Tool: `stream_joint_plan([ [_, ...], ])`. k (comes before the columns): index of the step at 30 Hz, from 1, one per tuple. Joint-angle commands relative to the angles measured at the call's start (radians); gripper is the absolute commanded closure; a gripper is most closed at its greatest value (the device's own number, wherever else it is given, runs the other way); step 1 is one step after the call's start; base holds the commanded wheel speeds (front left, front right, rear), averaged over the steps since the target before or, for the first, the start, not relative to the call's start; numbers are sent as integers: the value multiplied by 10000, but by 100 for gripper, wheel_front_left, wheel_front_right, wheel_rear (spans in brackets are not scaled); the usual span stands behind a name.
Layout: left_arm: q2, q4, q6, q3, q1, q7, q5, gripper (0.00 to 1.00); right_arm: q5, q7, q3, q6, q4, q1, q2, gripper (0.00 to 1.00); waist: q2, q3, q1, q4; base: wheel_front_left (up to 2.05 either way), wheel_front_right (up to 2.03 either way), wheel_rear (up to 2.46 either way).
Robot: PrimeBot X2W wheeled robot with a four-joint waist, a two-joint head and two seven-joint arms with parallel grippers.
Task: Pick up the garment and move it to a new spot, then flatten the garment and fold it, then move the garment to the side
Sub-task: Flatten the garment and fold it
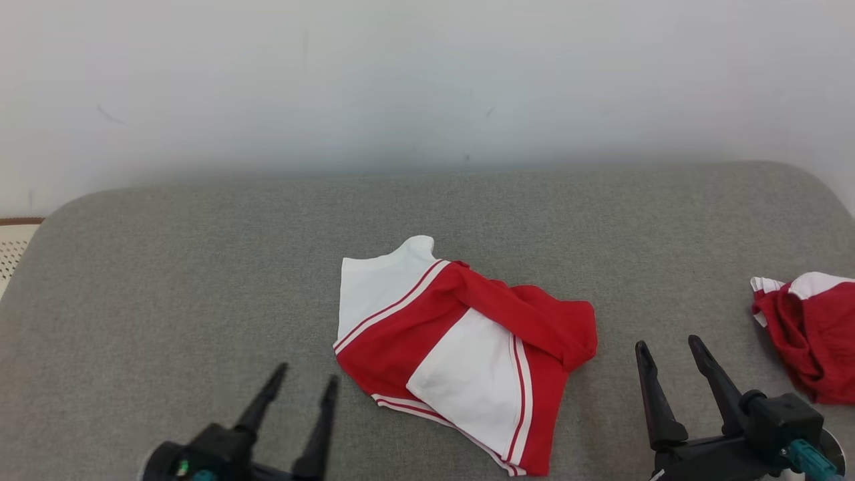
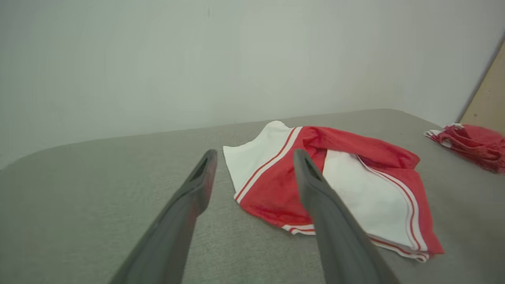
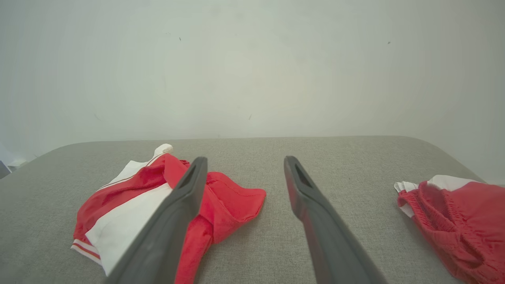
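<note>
A red and white garment [image 1: 461, 347] lies loosely folded over itself in the middle of the grey padded surface [image 1: 200, 267]. In the left wrist view the garment [image 2: 355, 185] lies just beyond my fingers; in the right wrist view the garment [image 3: 134, 205] is at the lower left. My left gripper [image 1: 305, 376] hovers open near the front edge, left of the garment, nothing between its fingers. My right gripper [image 1: 668, 346] stands open to the garment's right, also holding nothing. Both sets of dark fingers point toward the wall.
A second red and white cloth [image 1: 808, 334] lies bunched at the right edge of the surface, also seen as a cloth [image 3: 453, 221] right of my right fingers. A pale wall [image 1: 427, 87] rises behind the surface. A perforated white object [image 1: 13, 247] sits at far left.
</note>
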Motion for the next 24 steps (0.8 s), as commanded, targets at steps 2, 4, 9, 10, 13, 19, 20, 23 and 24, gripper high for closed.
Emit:
stream_joint_plan([
  [2, -552, 530, -625, -830, -506, 374, -166, 0, -19, -3, 138, -10, -27, -58, -79, 0, 0, 111, 0, -169, 0, 0, 0],
  [4, -925, 1019, -962, -1258, -813, 565, -246, 0, 23, 17, 227, -10, -33, -122, -92, 0, 0, 215, 0, -321, 0, 0, 0],
  [9, -1562, 2063, -1357, -1705, -1360, 666, -348, 0, 76, 23, 319, -10, -43, -292, -90, 0, 0, 513, 0, -729, 0, 0, 0],
  [10, -1685, 2316, -1445, -1743, -1495, 644, -405, 0, 73, 2, 299, -10, -35, -313, -105, 0, 0, 589, 0, -818, 0, 0, 0],
  [13, -1919, 3071, -1603, -1761, -1850, 555, -516, 0, 93, -70, 258, -10, 13, -356, -120, 0, 0, 799, 0, -1095, 0, 0, 0],
  [19, -2084, 4360, -1677, -1641, -2344, 462, -666, 0, 137, -197, 214, -10, 117, -490, -77, 0, 0, 1063, 0, -1456, 0, 0, 0],
  [20, -2093, 4566, -1682, -1601, -2399, 431, -696, 0, 142, -207, 220, -10, 132, -499, -56, 0, 0, 1085, 0, -1488, 0, 0, 0],
  [23, -2151, 5068, -1785, -1556, -2587, 362, -795, 0, 158, -279, 209, -10, 177, -500, -35, 0, 0, 1128, 0, -1531, 0, 0, 0],
  [24, -2185, 5204, -1808, -1571, -2631, 375, -832, 0, 162, -290, 200, -9, 194, -511, -34, 0, 0, 1140, 0, -1534, 0, 0, 0],
])
